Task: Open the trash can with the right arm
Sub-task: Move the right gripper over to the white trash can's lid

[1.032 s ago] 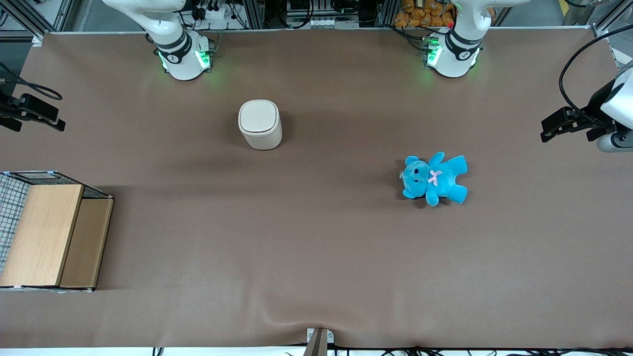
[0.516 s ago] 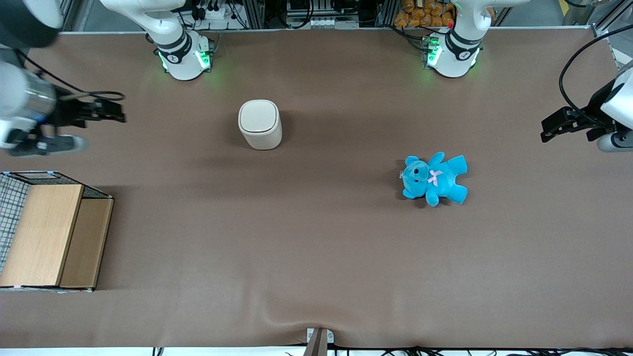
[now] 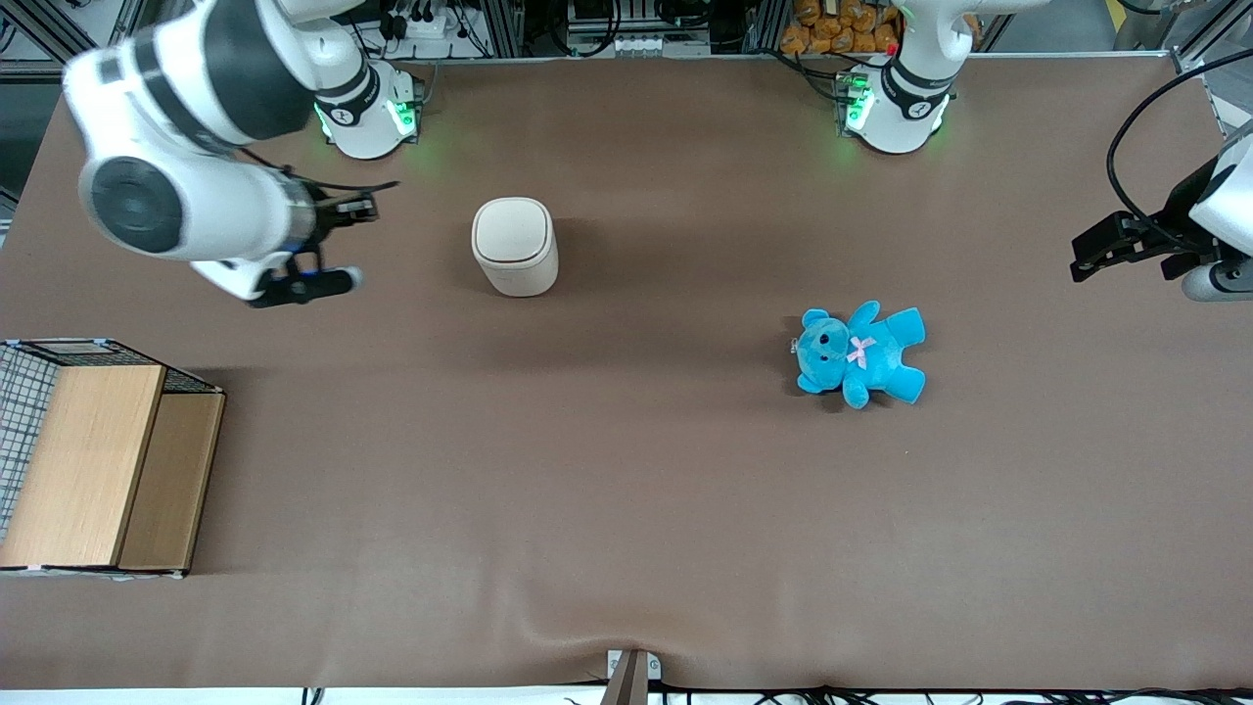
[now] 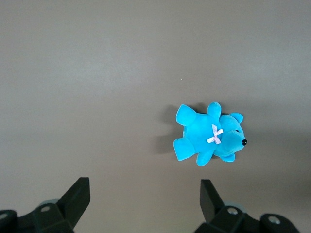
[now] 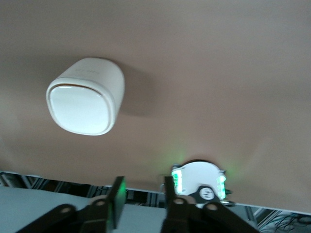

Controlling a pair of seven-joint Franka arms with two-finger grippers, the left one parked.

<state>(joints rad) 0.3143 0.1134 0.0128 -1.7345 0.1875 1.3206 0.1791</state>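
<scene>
The cream-white trash can [image 3: 515,247] stands upright on the brown table with its flat lid [image 3: 511,231] down. In the right wrist view the trash can [image 5: 87,97] shows from above, lid closed. The right arm [image 3: 186,127] reaches over the table from its base. Its black gripper [image 3: 358,208] hovers beside the can, toward the working arm's end of the table, and does not touch it. In the right wrist view the gripper [image 5: 143,199] is open, with nothing between its fingers [image 5: 116,199].
A blue teddy bear [image 3: 861,352] lies toward the parked arm's end, also seen in the left wrist view [image 4: 209,138]. A wood-panelled wire crate [image 3: 98,460] sits at the working arm's end, nearer the front camera. The right arm's base [image 3: 367,113] stands near the can.
The right arm has swung in from the table's edge toward the trash can, bringing the gripper much closer to it. The can and teddy bear have not moved.
</scene>
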